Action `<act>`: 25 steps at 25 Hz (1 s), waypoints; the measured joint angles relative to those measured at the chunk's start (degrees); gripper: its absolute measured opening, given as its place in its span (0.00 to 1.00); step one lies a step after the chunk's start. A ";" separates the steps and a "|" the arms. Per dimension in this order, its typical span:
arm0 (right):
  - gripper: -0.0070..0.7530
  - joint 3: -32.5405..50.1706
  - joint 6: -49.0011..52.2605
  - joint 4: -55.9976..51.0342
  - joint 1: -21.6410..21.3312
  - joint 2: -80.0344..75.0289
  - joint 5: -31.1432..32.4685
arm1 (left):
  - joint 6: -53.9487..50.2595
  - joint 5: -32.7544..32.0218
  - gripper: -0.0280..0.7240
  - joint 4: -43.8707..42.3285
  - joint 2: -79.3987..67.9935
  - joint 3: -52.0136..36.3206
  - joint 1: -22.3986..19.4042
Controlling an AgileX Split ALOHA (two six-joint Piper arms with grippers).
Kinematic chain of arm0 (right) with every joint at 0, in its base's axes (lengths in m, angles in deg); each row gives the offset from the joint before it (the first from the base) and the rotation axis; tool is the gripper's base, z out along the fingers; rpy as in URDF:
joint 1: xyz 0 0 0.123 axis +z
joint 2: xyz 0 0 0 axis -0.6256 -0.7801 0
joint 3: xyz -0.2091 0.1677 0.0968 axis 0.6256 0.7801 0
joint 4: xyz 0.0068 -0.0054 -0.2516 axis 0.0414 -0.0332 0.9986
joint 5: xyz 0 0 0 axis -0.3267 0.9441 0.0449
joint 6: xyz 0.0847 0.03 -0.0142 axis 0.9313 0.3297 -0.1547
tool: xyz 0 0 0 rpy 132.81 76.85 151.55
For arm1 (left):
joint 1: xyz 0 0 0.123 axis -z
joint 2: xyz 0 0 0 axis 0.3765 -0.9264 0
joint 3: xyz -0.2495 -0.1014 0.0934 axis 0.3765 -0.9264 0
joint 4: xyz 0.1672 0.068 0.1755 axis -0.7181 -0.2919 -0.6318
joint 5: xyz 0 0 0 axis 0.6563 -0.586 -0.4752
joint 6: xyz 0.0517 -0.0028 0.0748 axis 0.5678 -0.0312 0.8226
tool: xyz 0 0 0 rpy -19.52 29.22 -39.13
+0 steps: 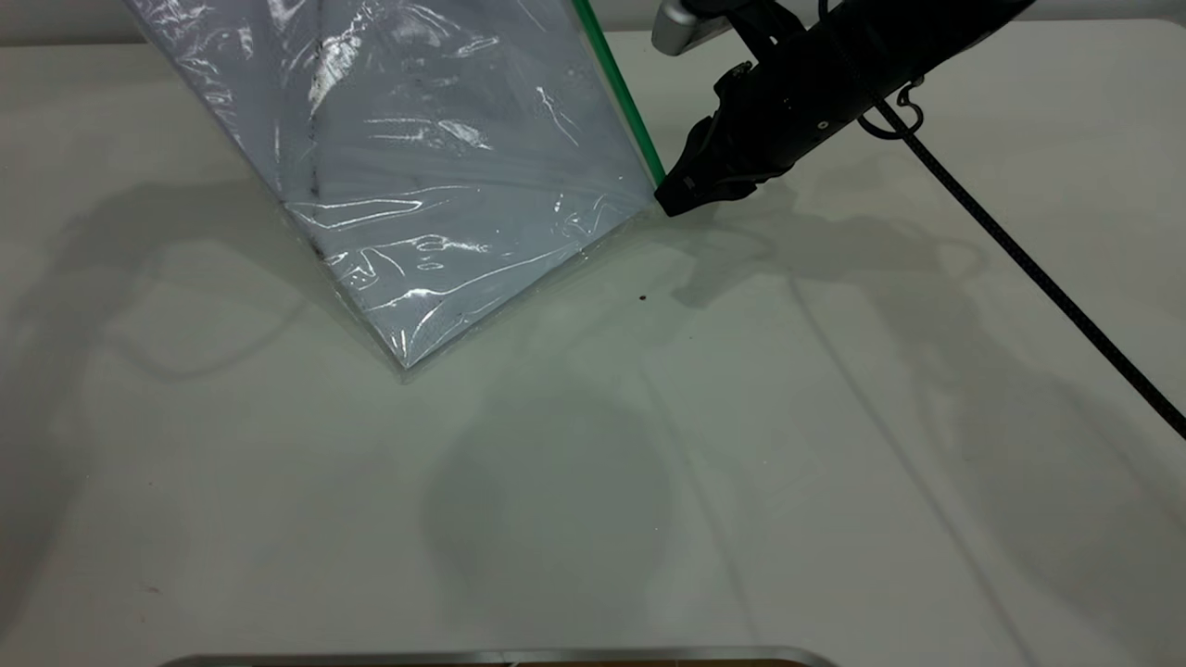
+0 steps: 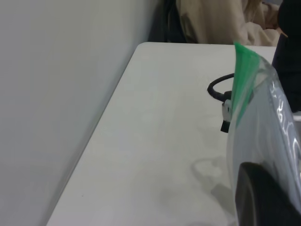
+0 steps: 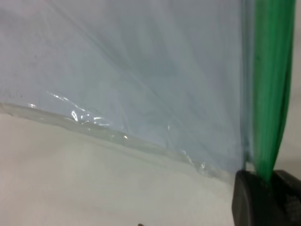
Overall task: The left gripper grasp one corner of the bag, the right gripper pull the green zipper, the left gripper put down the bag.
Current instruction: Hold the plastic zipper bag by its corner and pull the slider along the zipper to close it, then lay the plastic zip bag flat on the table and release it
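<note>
The bag [image 1: 426, 185] hangs tilted above the table, its lower corner resting on the surface, with white paper and a dark smudge line inside. The green zipper [image 1: 621, 93] runs down its right edge. My right gripper [image 1: 669, 199] is at the zipper's lower end, by the bag's right corner. In the right wrist view its jaws [image 3: 269, 188] are starting to open on the green zipper [image 3: 270, 94]. My left gripper is above the exterior view's top edge. In the left wrist view one black finger [image 2: 263, 197] presses against the clear bag [image 2: 268, 132] beside the green strip [image 2: 242, 80].
The right arm's ribbed cable [image 1: 1038, 278] trails across the white table [image 1: 741, 463] to the right. A metal edge [image 1: 500, 658] lies along the near side. A small dark speck [image 1: 642, 298] is on the table below the bag. A grey wall [image 2: 56, 117] borders the table.
</note>
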 joint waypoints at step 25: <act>0.73 0.46 7.63 0.49 -0.14 11.83 5.32 | -8.56 3.24 0.11 -9.07 -1.42 -1.69 1.47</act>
